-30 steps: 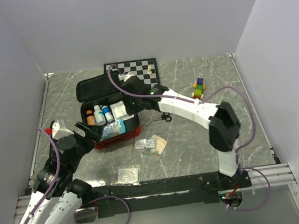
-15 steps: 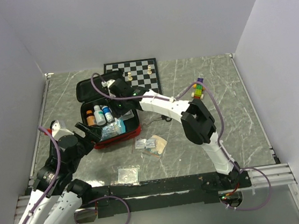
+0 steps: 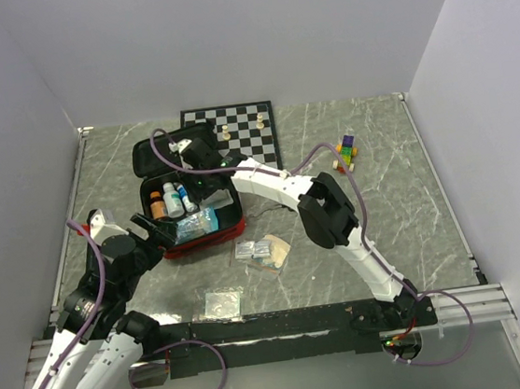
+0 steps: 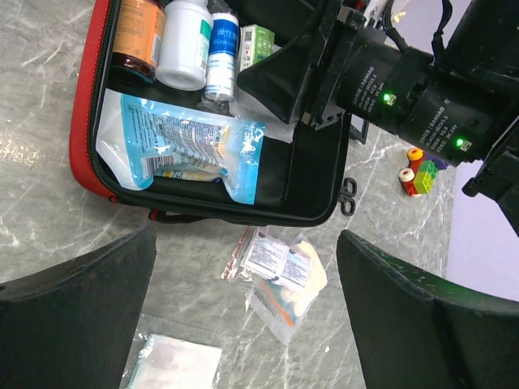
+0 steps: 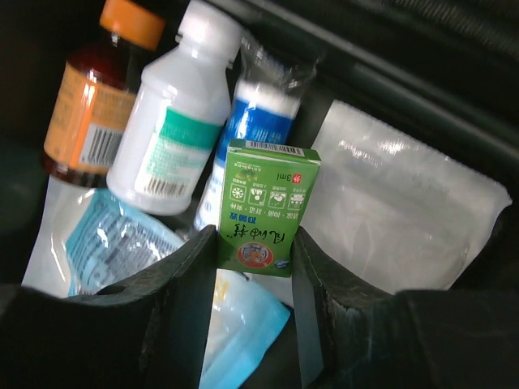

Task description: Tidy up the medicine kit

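The medicine kit (image 3: 206,245) lies open at mid-left, red outside with black lining, lid back. Inside are an orange bottle (image 5: 93,113), a white bottle (image 5: 174,121), a blue-labelled bottle (image 5: 251,121), a blue pouch (image 4: 182,150) and a white packet (image 5: 405,203). My right gripper (image 5: 254,241) hovers in the kit, shut on a small green box (image 5: 268,207); it also shows in the top view (image 3: 193,169). My left gripper (image 4: 243,267) is open and empty, well above the table near the kit's front edge (image 4: 81,121).
Sachets in clear bags (image 3: 264,249) lie on the table in front of the kit, also in the left wrist view (image 4: 280,263). A clear packet (image 3: 223,303) lies nearer. A chessboard (image 3: 243,126) with pawns is behind. Coloured blocks (image 3: 346,154) are at right.
My right arm has swung left from beside the chessboard to over the kit's inside, carrying the green box. My left arm has stayed put.
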Motion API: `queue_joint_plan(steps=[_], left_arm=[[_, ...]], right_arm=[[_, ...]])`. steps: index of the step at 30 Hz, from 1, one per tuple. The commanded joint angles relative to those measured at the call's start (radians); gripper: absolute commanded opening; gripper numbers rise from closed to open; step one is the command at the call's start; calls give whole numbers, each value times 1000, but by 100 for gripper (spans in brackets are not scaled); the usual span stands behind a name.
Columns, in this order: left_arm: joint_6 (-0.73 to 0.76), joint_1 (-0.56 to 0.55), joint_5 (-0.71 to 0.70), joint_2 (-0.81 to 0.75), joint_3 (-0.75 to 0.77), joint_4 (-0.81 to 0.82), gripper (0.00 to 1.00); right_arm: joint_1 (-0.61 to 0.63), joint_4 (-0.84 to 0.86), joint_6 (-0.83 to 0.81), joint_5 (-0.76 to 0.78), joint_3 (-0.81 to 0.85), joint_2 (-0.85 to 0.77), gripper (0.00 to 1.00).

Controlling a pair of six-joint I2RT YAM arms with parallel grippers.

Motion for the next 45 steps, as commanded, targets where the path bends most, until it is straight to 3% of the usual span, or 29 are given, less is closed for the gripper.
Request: queue_joint_plan(steps=[1,9,12,20,27,33,39,45], left_arm=[[13,-4,-1,5,35,16,96],[12,-4,3,11,31,19,96],[10,-4,4,10,29,19,96],[10,-4,7,-1,29,21,96],[10,-4,22,5,12,55,96],[1,-4,55,19,-14,105,96],[-13,-4,68,22,-31,128,96],[-36,-4,75,20,-46,141,96]], right_arm=[[-1,-12,14,37,85,33,43],[-9,-3,29,72,84,28,68],[-11,-6,32,80,84,20,73],[-3,121,66,97,-137,-174,73],[31,290,100,117,-584,-554,73],[65,312,161,154,-910,-786,73],[170,305,156,144,-1100,-822,71],[288,298,175,166,-1128,-793,69]])
